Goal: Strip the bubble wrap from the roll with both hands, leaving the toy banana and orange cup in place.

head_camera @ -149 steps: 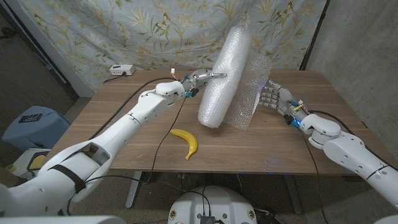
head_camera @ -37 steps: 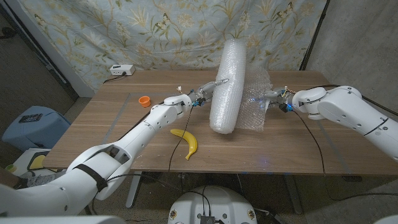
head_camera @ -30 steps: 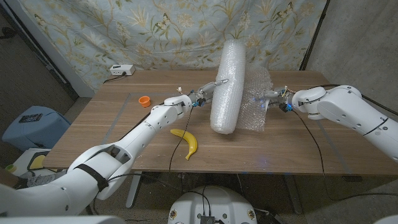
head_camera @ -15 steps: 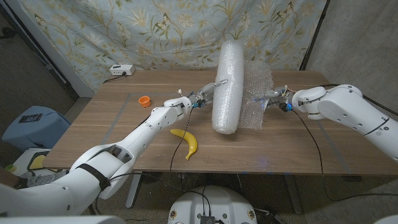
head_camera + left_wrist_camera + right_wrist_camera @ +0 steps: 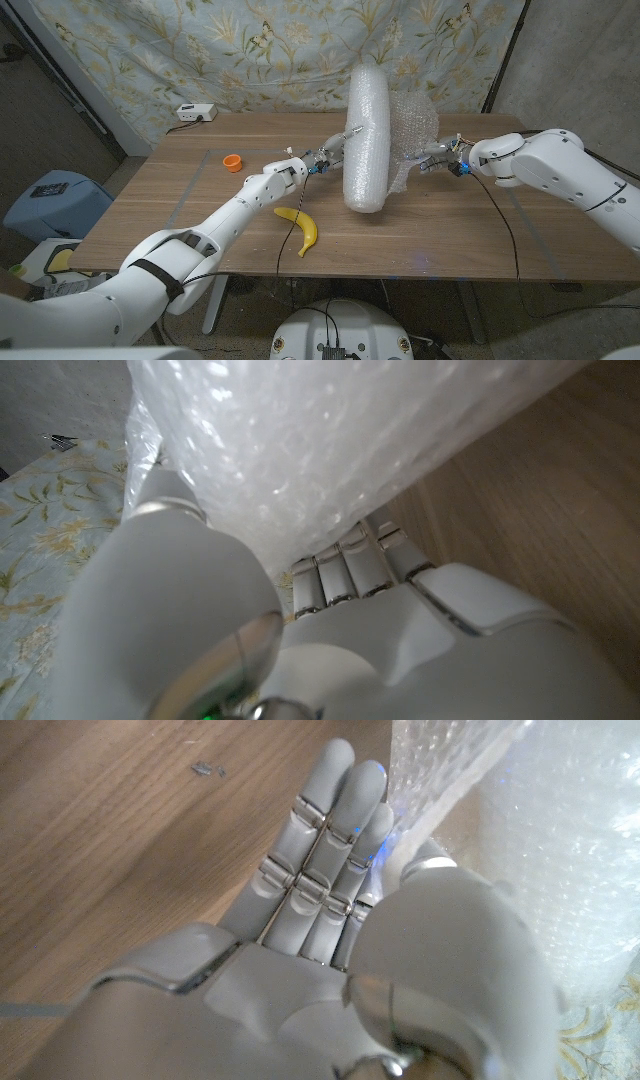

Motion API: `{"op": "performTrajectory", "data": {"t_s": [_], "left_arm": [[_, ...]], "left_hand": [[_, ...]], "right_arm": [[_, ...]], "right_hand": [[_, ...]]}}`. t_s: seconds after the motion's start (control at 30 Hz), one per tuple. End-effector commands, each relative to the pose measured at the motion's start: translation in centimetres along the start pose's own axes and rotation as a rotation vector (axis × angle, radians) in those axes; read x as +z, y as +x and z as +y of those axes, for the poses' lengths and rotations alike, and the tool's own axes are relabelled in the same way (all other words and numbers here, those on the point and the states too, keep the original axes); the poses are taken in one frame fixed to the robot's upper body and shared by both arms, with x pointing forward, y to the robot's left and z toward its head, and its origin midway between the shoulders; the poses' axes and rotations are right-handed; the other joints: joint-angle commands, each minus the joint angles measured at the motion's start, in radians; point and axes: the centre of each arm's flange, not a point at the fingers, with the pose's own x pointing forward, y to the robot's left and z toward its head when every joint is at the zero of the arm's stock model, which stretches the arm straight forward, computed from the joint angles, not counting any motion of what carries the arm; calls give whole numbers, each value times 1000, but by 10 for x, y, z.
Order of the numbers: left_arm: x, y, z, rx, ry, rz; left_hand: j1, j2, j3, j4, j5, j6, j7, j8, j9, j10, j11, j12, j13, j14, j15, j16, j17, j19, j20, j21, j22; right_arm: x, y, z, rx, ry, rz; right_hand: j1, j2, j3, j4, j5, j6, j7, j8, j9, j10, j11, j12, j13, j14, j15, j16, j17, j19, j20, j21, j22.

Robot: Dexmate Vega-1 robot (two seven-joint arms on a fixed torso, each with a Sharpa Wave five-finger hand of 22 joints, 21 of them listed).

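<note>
Wooden table [image 5: 200,215], frame centre: roll [image 5: 366,140] upright, left hand [image 5: 331,151] gripping its side, right hand [image 5: 436,155] pinching loose bubble wrap [image 5: 412,135]; unwinding under way, next likely pulling rightward; banana [image 5: 301,228], cup [image 5: 232,161] lower left.

roll [image 5: 366,138]: clear-white bubble wrap, small round bubbles, shiny
loose sheet [image 5: 414,125]: same, more see-through
banana [image 5: 301,229]: yellow, dark tip
cup [image 5: 232,161]: orange
table [image 5: 180,205]: brown wood, fine grain
left hand [image 5: 332,147]: light grey w/ silver
right hand [image 5: 330,910]: light grey, blue glow on fingertips
curtain [image 5: 230,45]: pale blue, yellowish leaf + flower print
</note>
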Motion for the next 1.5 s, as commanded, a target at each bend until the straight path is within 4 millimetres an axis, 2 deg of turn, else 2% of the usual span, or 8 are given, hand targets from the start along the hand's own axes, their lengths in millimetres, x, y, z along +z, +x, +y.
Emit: {"op": "performTrajectory", "data": {"t_s": [0.03,0.23,0.37,0.63,0.83,1.13,1.4,1.5], "left_arm": [[-9,2,1,-41,-74,15],[-11,3,1,-56,-81,23],[-12,3,1,-63,-83,28],[-14,3,-1,-77,-81,35],[-15,2,-1,-99,-104,28],[-19,-2,1,-115,-138,25],[-24,-2,4,-176,-193,32],[-25,-1,5,-195,-211,33]], "left_hand": [[121,136,26,22,1,4,-15,-11,-1,20,-48,-15,-9,9,-29,-20,-12,-15,8,-4,1],[108,138,30,23,0,-15,-11,-25,-5,-6,-32,-33,-21,-11,-21,-43,-30,-32,16,-10,-1],[99,140,33,25,-1,-26,-13,-33,-7,-20,-30,-41,-25,-25,-8,-58,-39,-40,19,-13,-1],[94,140,36,23,-1,-30,-10,-38,-9,-28,-26,-47,-28,-25,-8,-64,-47,-45,24,-16,-2],[79,137,33,25,-4,-55,-1,-53,-12,-57,-9,-62,-32,-48,5,-78,-53,-60,32,-22,-2],[68,135,33,23,-8,-74,2,-66,-14,-75,-1,-75,-38,-69,14,-89,-59,-72,39,-27,-3],[38,135,31,27,-14,-128,15,-93,-9,-167,33,-115,-45,-161,59,-138,-76,-130,68,-51,-3],[31,136,32,28,-15,-143,18,-101,-6,-185,33,-123,-46,-187,74,-153,-85,-145,75,-58,-3]], "right_arm": [[2,-1,0,14,-18,20],[1,-3,-1,20,-34,24],[0,-4,-1,25,-39,32],[-2,-6,0,37,-54,39],[-4,-9,0,33,-56,41],[-6,-11,3,45,-65,46],[-6,-15,3,43,-70,51],[-6,-17,2,41,-75,52]], "right_hand": [[14,-1,2,4,-3,1,7,6,5,9,2,0,5,10,-3,-4,5,-1,-1,12,2],[17,0,-1,5,-3,-2,3,6,6,6,6,-4,8,10,-3,-10,10,-6,-1,20,2],[19,2,-5,7,-3,-4,2,7,9,6,6,-10,8,11,-3,-15,16,-12,-1,28,3],[22,5,-11,8,-3,-7,5,8,11,6,6,-14,15,10,-3,-26,24,-21,-1,43,3],[24,7,-15,9,-3,-8,5,9,12,4,6,-19,18,10,-3,-33,31,-28,-1,54,3],[27,10,-20,9,-3,-11,6,9,13,7,10,-22,22,9,-3,-44,36,-36,-1,67,2],[30,12,-26,9,-3,-11,10,9,14,7,9,-27,26,13,-3,-51,44,-43,-1,81,1],[32,13,-28,9,-3,-13,10,9,15,8,9,-31,25,14,-3,-53,47,-46,-1,86,1]]}}
